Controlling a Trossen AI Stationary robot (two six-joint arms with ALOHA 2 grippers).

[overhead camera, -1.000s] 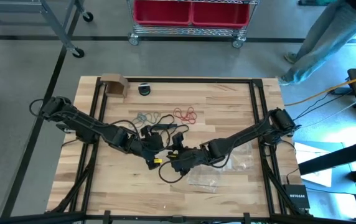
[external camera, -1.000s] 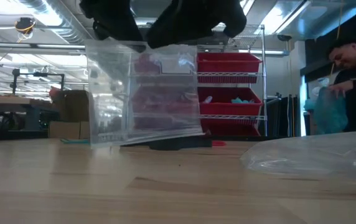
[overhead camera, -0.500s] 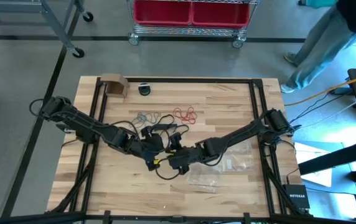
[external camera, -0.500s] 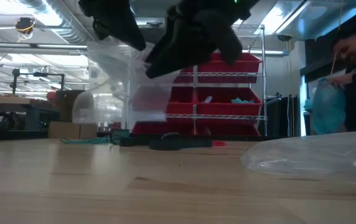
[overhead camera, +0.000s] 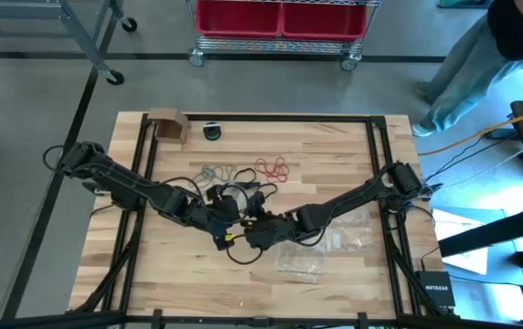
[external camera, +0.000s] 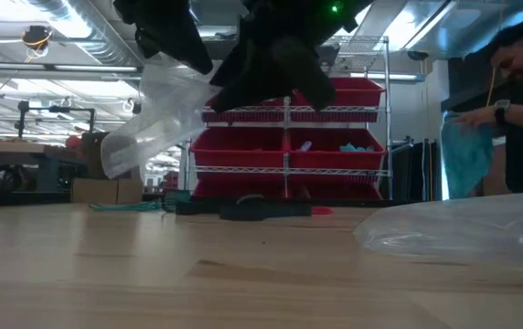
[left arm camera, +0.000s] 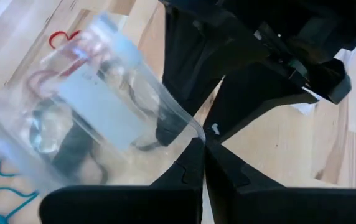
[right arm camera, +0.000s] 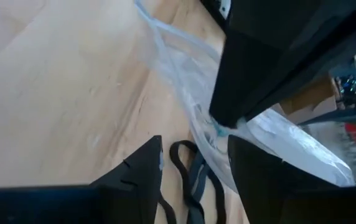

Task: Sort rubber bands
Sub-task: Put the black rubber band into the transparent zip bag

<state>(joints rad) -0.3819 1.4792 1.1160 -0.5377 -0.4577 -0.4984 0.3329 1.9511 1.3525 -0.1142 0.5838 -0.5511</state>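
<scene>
Your left gripper pinches shut on the clear bag; your right gripper stands parted well above the black rubber bands, beside that bag.

The clear zip bag swung from hanging upright to tilted, free end now away from the red bins. The right gripper shifted toward the left gripper. The person by the bins raised the teal cloth.

One word can be read — "NETGEAR", in pale letters on the small dark box just off the desk's near right corner in the high view. The white panel on the clear zip bag carries no legible print — nothing else reads.
</scene>
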